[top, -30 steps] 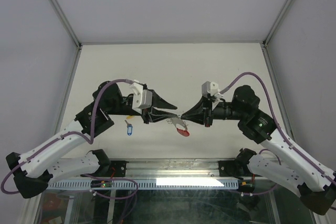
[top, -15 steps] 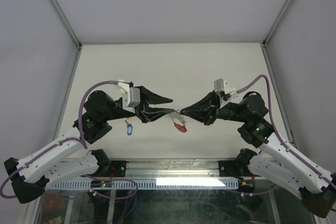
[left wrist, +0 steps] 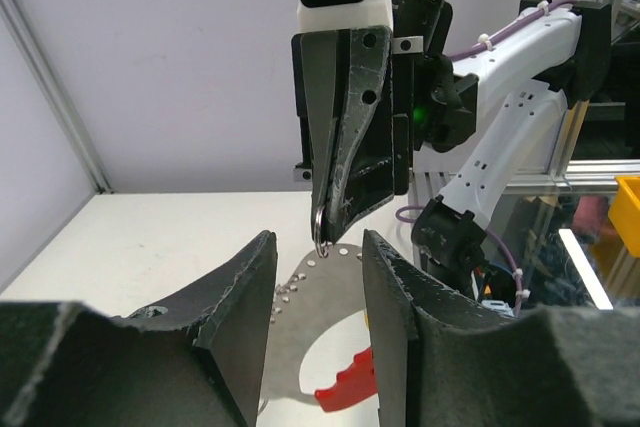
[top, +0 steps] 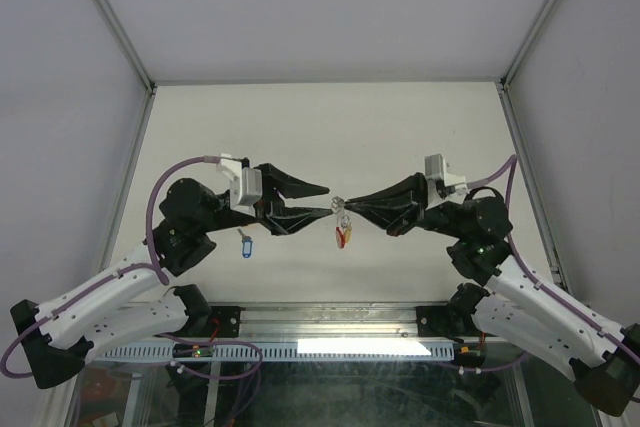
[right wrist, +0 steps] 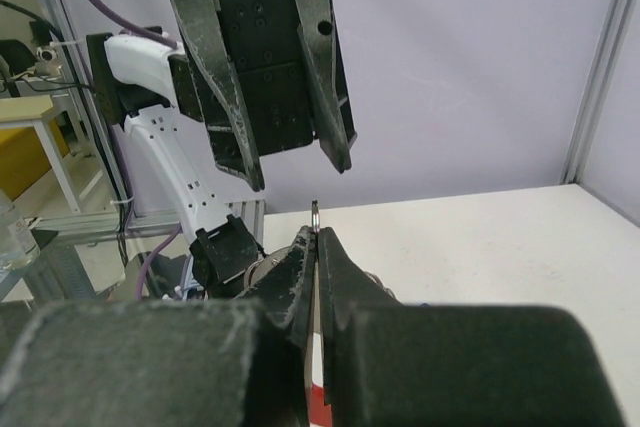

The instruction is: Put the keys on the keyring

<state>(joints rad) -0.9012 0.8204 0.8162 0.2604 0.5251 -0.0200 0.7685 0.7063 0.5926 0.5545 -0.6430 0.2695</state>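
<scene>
My right gripper (top: 347, 204) is shut on the keyring (top: 342, 232) and holds it above the table. The red crescent (left wrist: 345, 387) and a yellow tag hang below the gripper. In the right wrist view the shut gripper (right wrist: 318, 232) pinches a thin metal ring (right wrist: 315, 211). My left gripper (top: 330, 199) is open, with its tips right beside the right gripper's tip. In the left wrist view the grey metal piece with the red crescent hangs between the open fingers (left wrist: 240, 287). One blue-tagged key (top: 246, 245) lies on the table to the left. Other keys are hidden.
The white table (top: 320, 127) is walled by grey panels with metal posts on three sides. The arm bases and a metal rail (top: 330, 332) run along the near edge.
The right gripper has risen and lifted the keyring higher. Both arms have tilted up, and the left gripper stays open at the right gripper's tip.
</scene>
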